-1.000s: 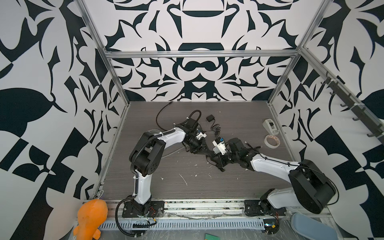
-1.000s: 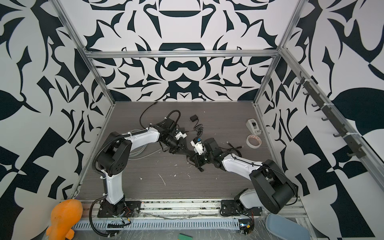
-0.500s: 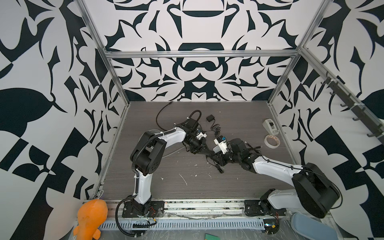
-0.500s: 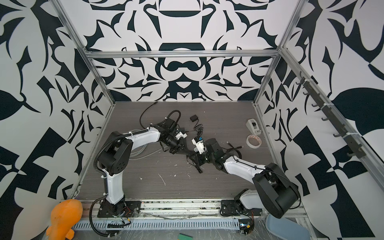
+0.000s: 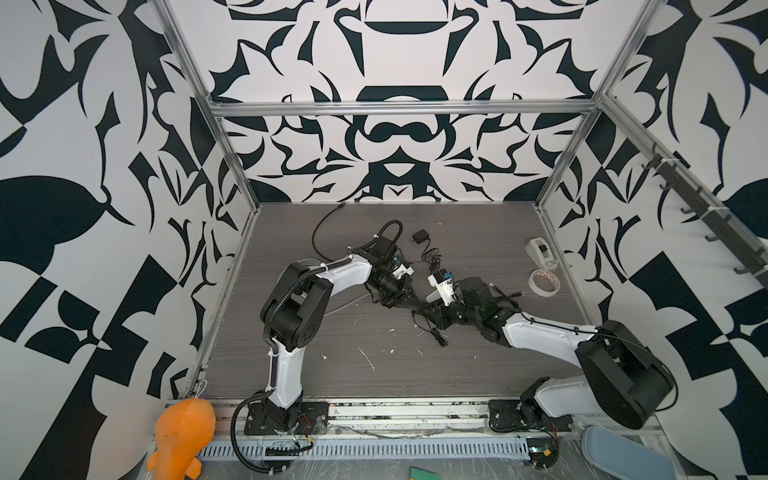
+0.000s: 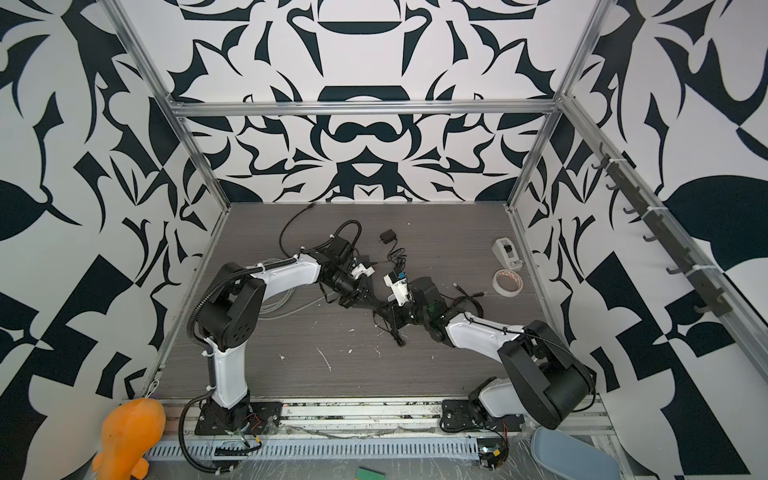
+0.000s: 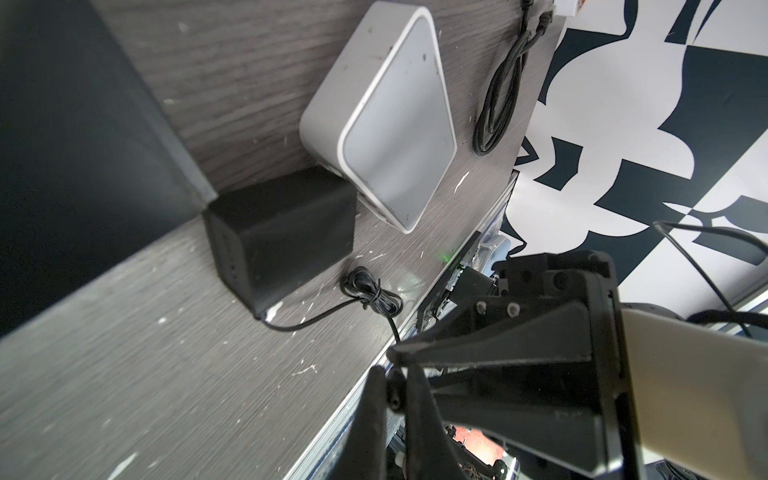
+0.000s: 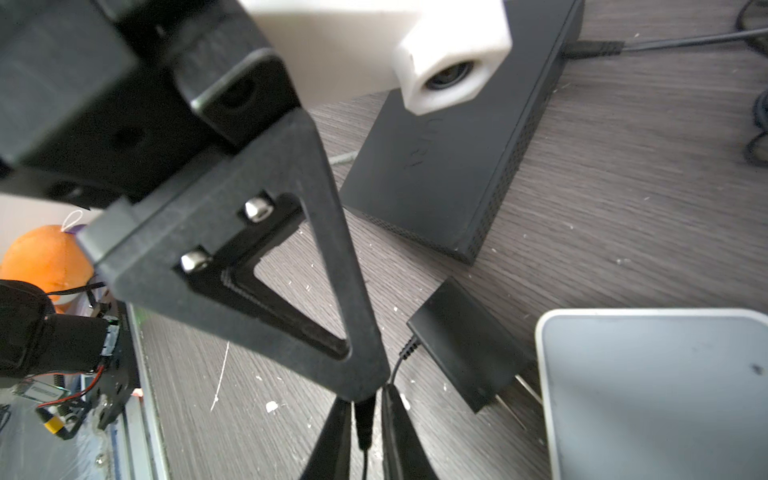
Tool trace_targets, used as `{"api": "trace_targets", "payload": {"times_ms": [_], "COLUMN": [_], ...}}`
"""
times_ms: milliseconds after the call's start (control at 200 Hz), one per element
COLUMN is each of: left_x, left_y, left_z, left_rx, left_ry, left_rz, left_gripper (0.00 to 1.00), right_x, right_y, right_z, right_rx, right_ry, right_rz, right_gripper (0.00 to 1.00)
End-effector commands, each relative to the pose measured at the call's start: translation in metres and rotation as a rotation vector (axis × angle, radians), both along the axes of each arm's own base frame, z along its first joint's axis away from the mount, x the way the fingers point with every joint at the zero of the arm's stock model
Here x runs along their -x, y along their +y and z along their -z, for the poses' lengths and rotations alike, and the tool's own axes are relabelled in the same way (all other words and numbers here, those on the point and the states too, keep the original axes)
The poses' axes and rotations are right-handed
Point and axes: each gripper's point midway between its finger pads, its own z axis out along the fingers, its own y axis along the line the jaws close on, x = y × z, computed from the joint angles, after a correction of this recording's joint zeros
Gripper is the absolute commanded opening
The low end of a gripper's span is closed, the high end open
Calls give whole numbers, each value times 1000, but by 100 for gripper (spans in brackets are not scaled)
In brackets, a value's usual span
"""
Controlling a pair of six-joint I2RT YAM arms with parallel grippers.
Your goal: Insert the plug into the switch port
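Right arm (image 5: pixel 540 336) stretched slightly forward; left claw (image 7: pixel 392 374) clenches the plug (image 8: pixel 365 424); right claw (image 8: pixel 365 400), cannot tell

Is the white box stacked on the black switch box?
No: in the right wrist view the white box lies on the table apart from the black switch box, a power adapter between them.

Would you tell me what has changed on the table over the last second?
The right gripper and its wrist edged slightly toward the back wall, tips still meeting the left gripper at the small black cable plug. No clear grab or release shows. The left arm, small black wall adapter and white tape roll stayed put.
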Motion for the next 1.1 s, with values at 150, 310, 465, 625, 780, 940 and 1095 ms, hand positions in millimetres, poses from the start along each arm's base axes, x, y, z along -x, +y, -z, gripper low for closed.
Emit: {"api": "trace_targets", "payload": {"times_ms": [150,310,465,625,780,940,1095], "left_x": [-5,-7,-6,-6,-9,-37,-73], "left_y": [-1,-1,0,0,3,6,3], "left_z": [-2,-3,-1,-1,2,-4,1], "left_rx": [9,10,8,4,-21,-95,-173], "left_ry": [13,11,18,16,0,-133,-271], "left_rz": [-16,-24,-28,-32,-43,-71,-106], "left_gripper": [8,8,8,8,24,39,40], "right_x": [3,3,4,1,2,6,10], "right_y": [2,-1,-1,-4,-11,-31,-62], "right_z": [1,3,3,0,4,18,18], "right_rx": [-16,-5,-4,3,44,160,295], "right_ry": [0,3,4,-16,-2,64,127], "right_rz": [-24,-12,-15,8,31,94,194], "right_gripper": [17,16,11,5,2,2,2]}}
